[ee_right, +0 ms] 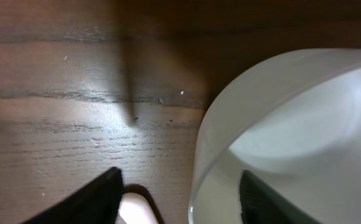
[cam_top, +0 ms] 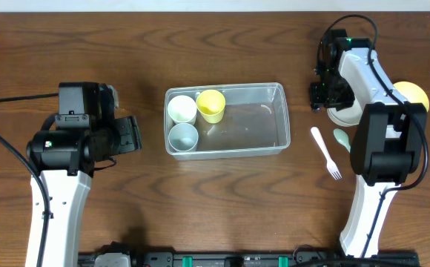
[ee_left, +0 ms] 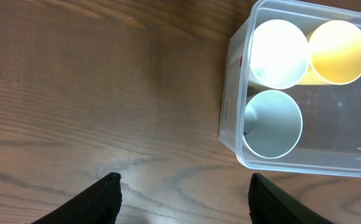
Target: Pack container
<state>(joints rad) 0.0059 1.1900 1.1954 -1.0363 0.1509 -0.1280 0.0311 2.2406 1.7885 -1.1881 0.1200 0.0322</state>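
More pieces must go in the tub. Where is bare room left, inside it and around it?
Inside the container, the right part is bare, from the yellow cup to the right wall; its left end holds three cups. Bare wood lies between the left claw and the container. Right of it is crowded: fork, spoon, white bowl at the right claw.

Clear container [cam_top: 263, 122]; white cup [cam_top: 182, 109], yellow cup [cam_top: 211, 105], pale-blue cup [cam_top: 184, 136].
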